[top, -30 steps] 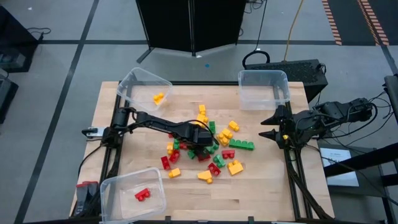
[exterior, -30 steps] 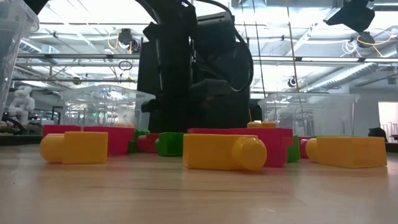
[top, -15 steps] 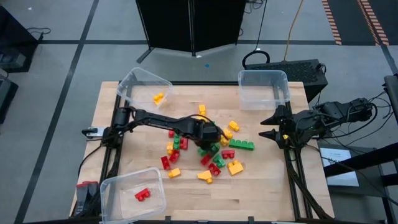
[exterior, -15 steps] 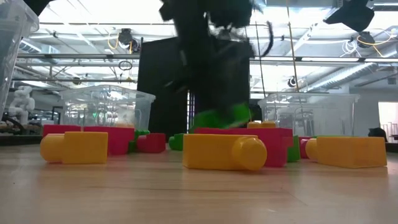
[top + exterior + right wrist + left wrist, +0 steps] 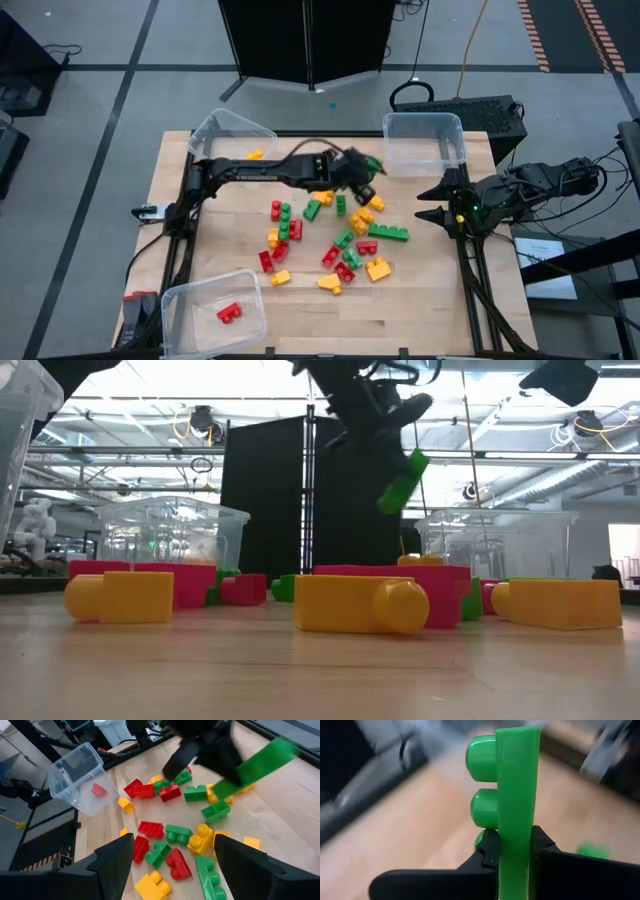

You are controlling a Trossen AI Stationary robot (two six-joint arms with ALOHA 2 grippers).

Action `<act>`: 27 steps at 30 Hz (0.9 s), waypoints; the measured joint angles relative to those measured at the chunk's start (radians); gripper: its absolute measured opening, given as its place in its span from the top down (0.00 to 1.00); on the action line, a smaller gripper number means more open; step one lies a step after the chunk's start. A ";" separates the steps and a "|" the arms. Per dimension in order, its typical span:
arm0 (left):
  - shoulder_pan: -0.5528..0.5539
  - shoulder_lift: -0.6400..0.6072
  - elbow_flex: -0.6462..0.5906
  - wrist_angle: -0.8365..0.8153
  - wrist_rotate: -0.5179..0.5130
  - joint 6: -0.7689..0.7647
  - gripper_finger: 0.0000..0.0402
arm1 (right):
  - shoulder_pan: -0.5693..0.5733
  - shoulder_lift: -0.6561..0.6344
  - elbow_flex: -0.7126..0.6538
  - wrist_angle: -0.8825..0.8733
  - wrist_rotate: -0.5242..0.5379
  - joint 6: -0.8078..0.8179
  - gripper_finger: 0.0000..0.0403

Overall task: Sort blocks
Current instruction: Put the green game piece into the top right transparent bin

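Presently itemised, with places given relative to the pile of blocks (image 5: 335, 235) at the middle of the wooden table (image 5: 430, 300):

1. Left gripper (image 5: 366, 170): reaching across from the table's left side and hovering above the pile's far edge, on the side toward the far-right bin. Its jaws are clamped on a long green block (image 5: 517, 805), which is sitting upright between the fingers (image 5: 489, 851) in the left wrist view; in the low view the same block (image 5: 402, 482) is hanging tilted, well above the table.

2. Right gripper (image 5: 436, 203): waiting to the right of the pile, at the table's right edge, with its jaws spread apart; its fingers (image 5: 116, 856) are framing the pile in the right wrist view.

3. Pile of blocks: red, yellow and green bricks lying scattered and partly touching one another on the bare wood.

4. Far-right bin (image 5: 424, 145): standing beyond the pile to the right, just beside the held block.

5. Far-left bin (image 5: 230, 138): standing beyond the pile to the left, holding a yellow block (image 5: 256, 155).

6. Near-left bin (image 5: 212, 312): standing on the near side of the pile to the left, holding a red block (image 5: 230, 313).
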 joint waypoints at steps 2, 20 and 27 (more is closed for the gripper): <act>0.017 0.000 0.000 0.098 -0.002 0.054 1.00 | 0.000 0.000 0.000 0.003 0.000 0.000 0.33; 0.135 0.184 0.000 0.884 0.062 0.227 1.00 | 0.000 0.000 0.000 0.102 0.003 -0.067 0.33; 0.139 0.239 0.000 0.938 0.069 0.228 1.00 | 0.000 0.000 0.000 0.104 0.003 -0.075 0.33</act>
